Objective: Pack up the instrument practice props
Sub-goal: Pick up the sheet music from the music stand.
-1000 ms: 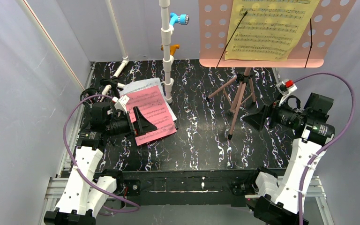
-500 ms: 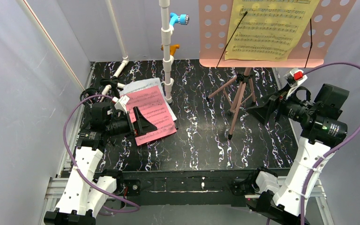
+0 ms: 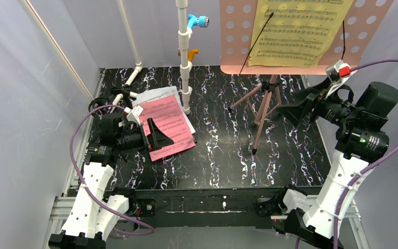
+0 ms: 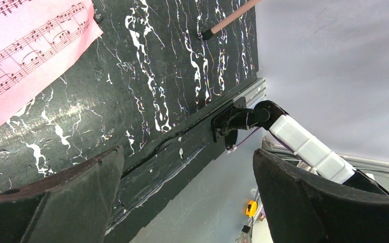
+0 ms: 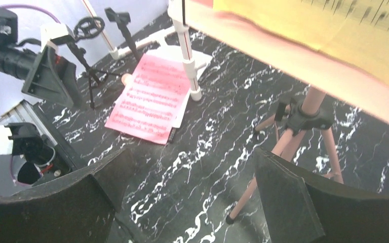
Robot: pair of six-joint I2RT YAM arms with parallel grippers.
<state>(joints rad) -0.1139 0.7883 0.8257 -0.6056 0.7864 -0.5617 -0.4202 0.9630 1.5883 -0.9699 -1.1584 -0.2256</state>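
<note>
Far to the left of the pink music stand [image 3: 265, 106], the left end effector [image 3: 160, 136] hangs low over the worktop [image 3: 223, 161]. Its jaws are spread wide and hold nothing. Under it lies a pink music page [image 3: 171, 122], flat on the worktop. A white page [image 3: 153, 96] peeks out from under the pink one at the back. Both pages are well to the left of the stand.

A white pipe post [image 3: 185, 67] stands between the pages and the stand. It has a blue piece [image 3: 197, 21] and an orange piece [image 3: 189, 52] on it.

The stand is upright on its three thin legs. Its pink board [image 3: 236, 36] with round holes is up high. A yellow music page [image 3: 300, 31] rests on the board.

Just to the right of the stand's legs, the right end effector [image 3: 293, 109] is up in the air, lower than the board. Its jaws are spread wide too, with nothing between them. It points at the stand but does not touch it.
</note>
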